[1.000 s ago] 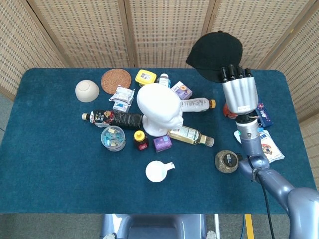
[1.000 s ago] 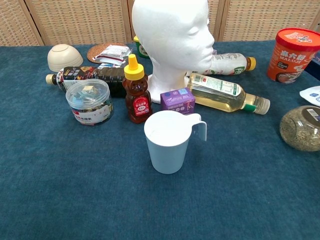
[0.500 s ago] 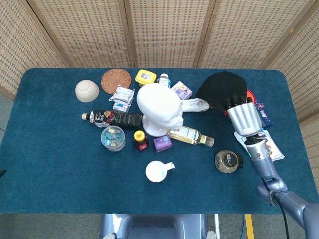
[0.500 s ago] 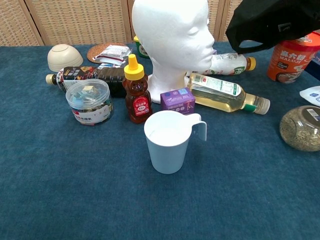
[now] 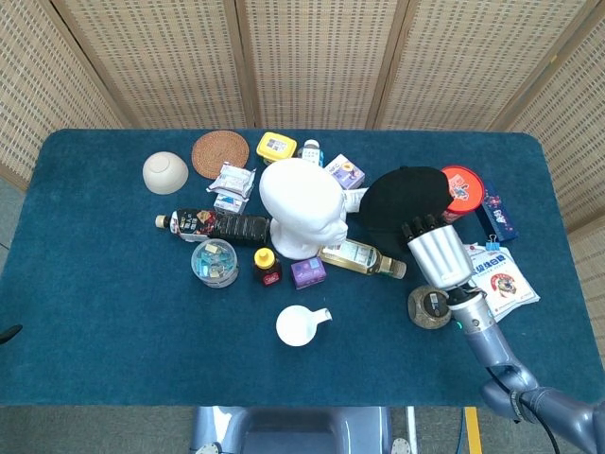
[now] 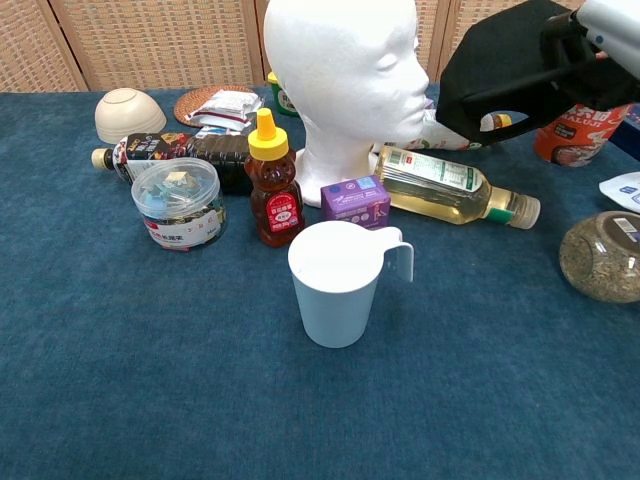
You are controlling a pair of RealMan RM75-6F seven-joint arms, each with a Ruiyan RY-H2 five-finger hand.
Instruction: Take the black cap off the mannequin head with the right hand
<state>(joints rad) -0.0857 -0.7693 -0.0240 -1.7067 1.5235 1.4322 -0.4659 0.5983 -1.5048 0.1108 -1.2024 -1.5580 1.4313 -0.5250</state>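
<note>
The white mannequin head (image 5: 301,216) (image 6: 343,80) stands bare among the clutter at the table's middle. To its right, my right hand (image 5: 436,253) (image 6: 598,40) holds the black cap (image 5: 404,205) (image 6: 515,68) by its near edge, the fingers hooked over the fabric. The cap hangs low, above the lying bottles and apart from the head. Only a fingertip of my left hand shows, at the head view's left edge.
A white cup (image 5: 301,324) (image 6: 339,282) stands in front of the head. An oil bottle (image 6: 455,185), honey bear (image 6: 275,181), purple box (image 6: 355,200), plastic tub (image 6: 178,202) and dark bottle (image 5: 216,225) ring the head. A red noodle cup (image 5: 462,187) and a lidded jar (image 5: 431,306) sit at right.
My right hand has carried the cap down and toward the near left, from high over the table's back right to just above the bottles beside the head.
</note>
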